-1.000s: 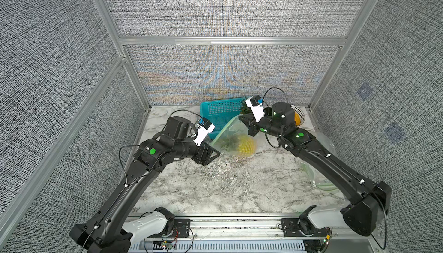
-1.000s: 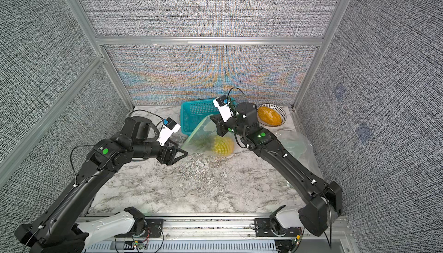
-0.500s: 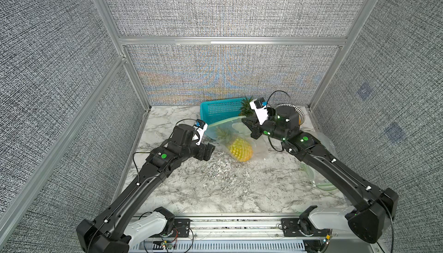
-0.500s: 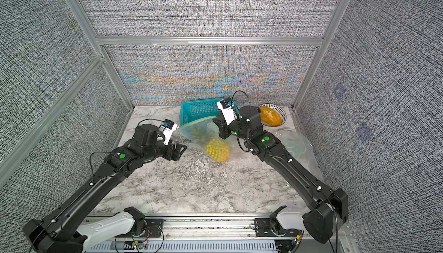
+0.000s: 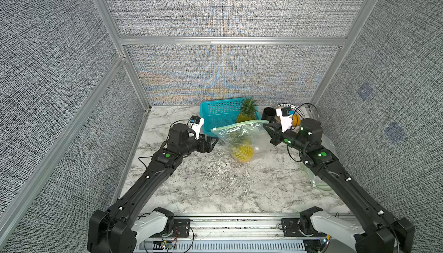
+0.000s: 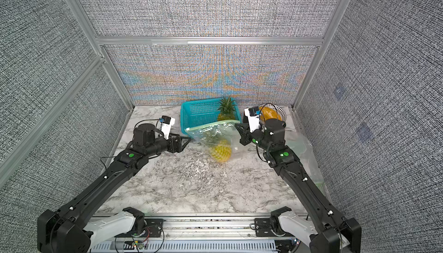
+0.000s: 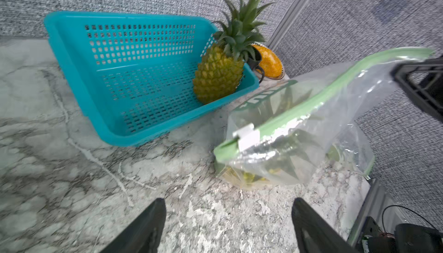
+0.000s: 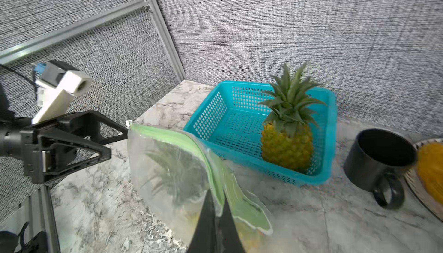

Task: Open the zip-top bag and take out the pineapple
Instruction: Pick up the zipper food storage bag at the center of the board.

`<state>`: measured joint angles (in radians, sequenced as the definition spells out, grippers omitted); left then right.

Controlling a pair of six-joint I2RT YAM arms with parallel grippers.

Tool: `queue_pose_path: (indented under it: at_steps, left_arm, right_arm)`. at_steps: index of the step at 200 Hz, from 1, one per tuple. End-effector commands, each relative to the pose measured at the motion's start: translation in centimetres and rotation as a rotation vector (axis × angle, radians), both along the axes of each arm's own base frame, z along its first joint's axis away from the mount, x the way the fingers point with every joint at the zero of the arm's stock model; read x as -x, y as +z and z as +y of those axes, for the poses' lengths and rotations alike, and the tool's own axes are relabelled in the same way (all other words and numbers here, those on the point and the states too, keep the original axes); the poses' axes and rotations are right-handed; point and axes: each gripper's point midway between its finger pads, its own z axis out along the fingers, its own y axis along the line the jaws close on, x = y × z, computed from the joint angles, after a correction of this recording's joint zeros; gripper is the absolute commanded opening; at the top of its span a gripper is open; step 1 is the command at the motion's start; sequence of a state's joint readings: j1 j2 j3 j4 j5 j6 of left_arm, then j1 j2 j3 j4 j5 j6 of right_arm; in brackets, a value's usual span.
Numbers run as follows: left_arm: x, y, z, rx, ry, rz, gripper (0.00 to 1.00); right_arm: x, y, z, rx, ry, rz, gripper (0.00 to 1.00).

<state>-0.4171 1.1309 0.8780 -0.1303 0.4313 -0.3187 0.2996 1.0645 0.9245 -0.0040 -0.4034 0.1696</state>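
Note:
The clear zip-top bag (image 5: 257, 135) (image 6: 231, 135) hangs by one corner of its green zip strip from my right gripper (image 5: 265, 125) (image 6: 236, 125), which is shut on that corner (image 8: 217, 199). The pineapple (image 5: 242, 153) (image 6: 220, 153) weighs down the bag's bottom, low over the marble table. A white slider (image 7: 247, 135) sits at the strip's other end. My left gripper (image 5: 214, 141) (image 6: 188, 140) (image 7: 229, 201) is open, empty, just short of that slider end and not touching the bag (image 7: 299, 143) (image 8: 172, 167).
A teal basket (image 5: 215, 112) (image 7: 119, 84) at the back wall holds a second pineapple (image 5: 247, 112) (image 8: 286, 143). A black mug (image 5: 268, 114) (image 8: 381, 158) and a bowl (image 6: 281, 112) of orange food stand at the back right. Crumpled clear plastic (image 6: 302, 148) lies along the right wall.
My right gripper has carried its bag corner to the right, drawing the zip strip out straight; the pineapple stayed about where it was. My left gripper has moved down level with the slider end and opened wider.

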Motion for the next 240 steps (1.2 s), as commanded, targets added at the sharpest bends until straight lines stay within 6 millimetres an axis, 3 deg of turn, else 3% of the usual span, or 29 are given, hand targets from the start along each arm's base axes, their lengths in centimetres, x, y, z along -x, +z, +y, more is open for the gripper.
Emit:
queue_pose_path:
  at_steps: [1,29,88,154,197,227,240]
  left_arm:
    - [0.6,2.2,-1.7,0.062,-0.122,-0.105,0.84]
    - [0.5,2.2,-2.2,0.041,-0.183,-0.205,0.84]
    - [-1.9,1.0,-3.5,0.092,-0.277,-0.329,0.8]
    - [-3.3,0.0,-5.3,0.134,-0.361,-0.404,0.62]
    - [-3.9,0.1,-6.2,0.172,-0.402,-0.397,0.43]
    - [-3.1,0.8,-6.6,0.19,-0.462,-0.389,0.12]
    - [-2.9,1.3,-6.7,0.195,-0.479,-0.389,0.05]
  right_arm:
    - [0.0,0.6,-0.5,-0.036,0.005,-0.016,0.0]
    - [0.1,0.0,-0.8,-0.03,0.013,-0.013,0.0]
    - [0.0,-0.6,-1.8,-0.049,0.011,0.007,0.0]
    - [0.0,-0.9,-2.0,-0.092,0.034,0.019,0.0]
    - [-0.2,-1.1,-2.1,-0.092,0.034,0.025,0.0]
    - [-0.3,-1.2,-2.2,-0.087,0.03,0.029,0.0]
    - [-0.3,-1.2,-2.2,-0.085,0.031,0.028,0.0]
